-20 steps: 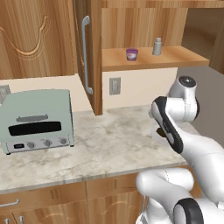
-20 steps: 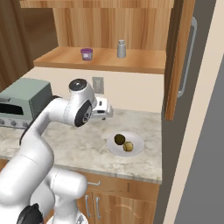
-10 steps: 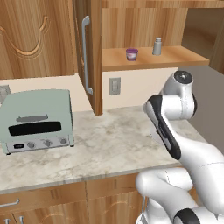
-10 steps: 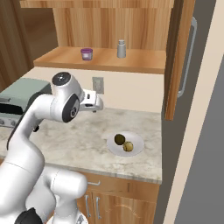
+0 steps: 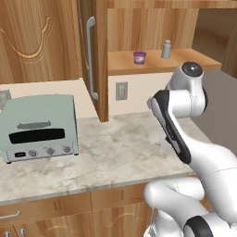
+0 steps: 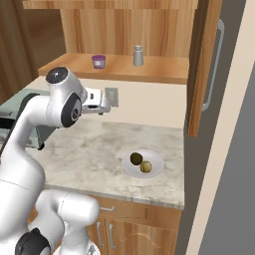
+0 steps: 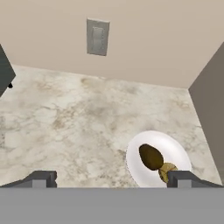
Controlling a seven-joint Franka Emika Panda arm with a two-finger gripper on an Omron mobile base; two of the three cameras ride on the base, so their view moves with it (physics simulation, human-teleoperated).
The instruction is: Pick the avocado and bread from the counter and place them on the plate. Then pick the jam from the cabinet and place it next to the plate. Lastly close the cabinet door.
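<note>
On the counter (image 6: 82, 154), the white plate (image 6: 154, 171) holds the dark avocado (image 6: 136, 159) and the tan bread (image 6: 146, 167) side by side. In the hand view the plate (image 7: 177, 151) lies at lower right with the avocado (image 7: 151, 156) and bread (image 7: 166, 170) on it. My gripper (image 7: 111, 180) is open and empty, and hangs above the counter to the left of the plate (image 6: 105, 103). The purple jam (image 6: 98, 61) (image 5: 139, 57) stands on the cabinet shelf (image 6: 124, 69). The cabinet door (image 6: 201, 74) (image 5: 98, 55) stands open.
A grey shaker bottle (image 6: 138, 55) stands on the shelf to the right of the jam. A pale green toaster oven (image 5: 39, 127) takes up the counter's left end. A wall outlet (image 7: 98, 36) sits on the backsplash. The counter ends just right of the plate.
The arm has folded upward and swung left, lifting the hand up and away from the plate. The gripper stayed open. The avocado and bread have not moved.
</note>
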